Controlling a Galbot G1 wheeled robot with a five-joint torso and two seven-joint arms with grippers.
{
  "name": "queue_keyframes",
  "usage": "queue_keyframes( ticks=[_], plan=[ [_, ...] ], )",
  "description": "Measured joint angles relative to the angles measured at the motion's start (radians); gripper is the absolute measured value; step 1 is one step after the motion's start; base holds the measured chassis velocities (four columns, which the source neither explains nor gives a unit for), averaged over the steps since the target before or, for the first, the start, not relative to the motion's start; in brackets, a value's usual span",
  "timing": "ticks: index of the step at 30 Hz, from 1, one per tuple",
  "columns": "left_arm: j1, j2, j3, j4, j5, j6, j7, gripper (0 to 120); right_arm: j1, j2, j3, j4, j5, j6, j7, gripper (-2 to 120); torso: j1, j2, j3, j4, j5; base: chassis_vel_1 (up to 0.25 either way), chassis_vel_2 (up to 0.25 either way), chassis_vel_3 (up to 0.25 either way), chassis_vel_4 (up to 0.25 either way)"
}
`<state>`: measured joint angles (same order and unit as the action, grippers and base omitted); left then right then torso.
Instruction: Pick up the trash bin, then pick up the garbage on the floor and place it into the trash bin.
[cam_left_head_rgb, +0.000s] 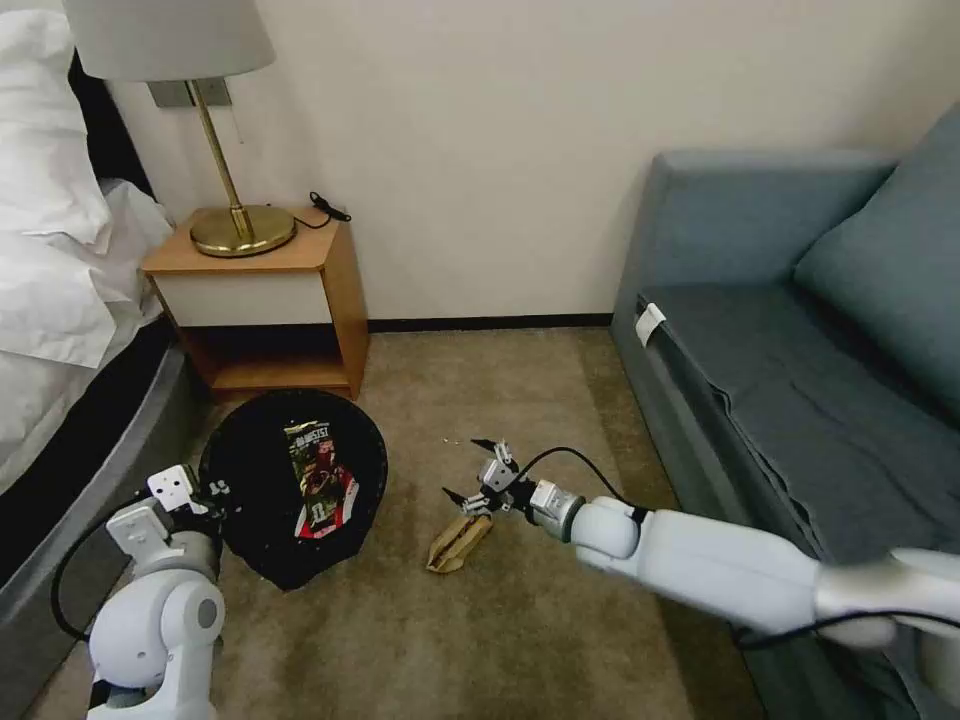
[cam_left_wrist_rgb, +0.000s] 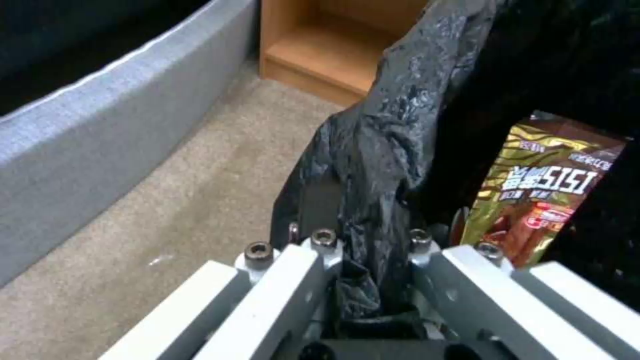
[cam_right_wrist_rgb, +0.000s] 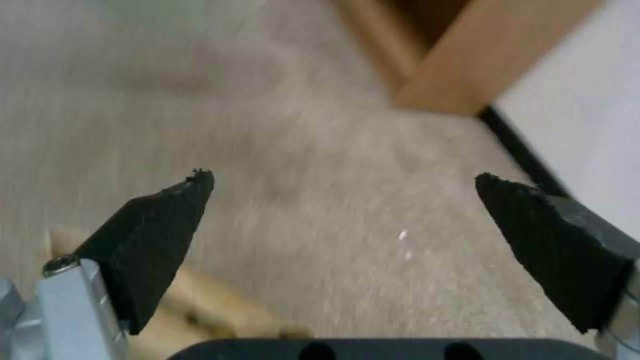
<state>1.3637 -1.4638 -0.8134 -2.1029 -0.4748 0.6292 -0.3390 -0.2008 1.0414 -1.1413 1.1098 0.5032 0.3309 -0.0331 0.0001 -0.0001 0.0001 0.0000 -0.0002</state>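
Right gripper (cam_left_head_rgb: 470, 470) spread wide, empty, low over carpet (cam_left_head_rgb: 520, 620), just above tan scrap (cam_left_head_rgb: 458, 543). Left gripper (cam_left_head_rgb: 195, 490) clenched on bin (cam_left_head_rgb: 250, 480) rim and liner (cam_left_wrist_rgb: 393, 150); bin tilted, held near bed (cam_left_head_rgb: 60, 480). Two wrappers (cam_left_head_rgb: 318, 480) inside already. Risk: thin liner slipping, bin sagging, wrappers spilling. Scrap flat, probably hard to pinch off pile. Open floor between bin and sofa (cam_left_head_rgb: 760, 400); nightstand (cam_left_head_rgb: 270, 300) close behind bin.

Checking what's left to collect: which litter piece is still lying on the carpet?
The tan scrap, beside the open right gripper; the wrappers already lie inside the trash bin.
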Motion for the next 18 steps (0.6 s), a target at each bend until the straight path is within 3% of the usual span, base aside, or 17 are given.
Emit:
queue_keyframes(
  ticks=[3, 6, 11, 18],
  plan=[
    [0.000, -0.001, 0.001, 0.003, 0.000, -0.002, 0.003, 3, 0.015, 0.041, -0.018, -0.099, -0.034, 0.049, -0.078, 100, 0.000, 0.000, 0.000, -0.0002, 0.0000, 0.000, 0.000, 0.000, 0.000],
    [0.004, -0.001, 0.001, 0.008, 0.001, -0.009, 0.006, 3, 0.030, 0.142, -0.033, -0.291, -0.099, 0.157, -0.224, 100, 0.000, 0.000, 0.000, 0.0002, 0.0000, 0.000, 0.000, 0.000, 0.000],
    [0.009, -0.001, -0.002, 0.012, 0.001, -0.015, 0.009, 3, 0.019, 0.240, -0.040, -0.479, -0.171, 0.258, -0.310, 100, 0.000, 0.000, 0.000, 0.0002, 0.0001, 0.000, 0.000, 0.000, 0.000],
    [0.020, -0.002, -0.003, 0.009, 0.001, -0.018, 0.010, 3, -0.011, 0.311, -0.042, -0.650, -0.212, 0.310, -0.366, 100, 0.000, 0.000, 0.000, -0.0001, 0.0000, 0.000, 0.000, 0.000, 0.000]
  ],
)
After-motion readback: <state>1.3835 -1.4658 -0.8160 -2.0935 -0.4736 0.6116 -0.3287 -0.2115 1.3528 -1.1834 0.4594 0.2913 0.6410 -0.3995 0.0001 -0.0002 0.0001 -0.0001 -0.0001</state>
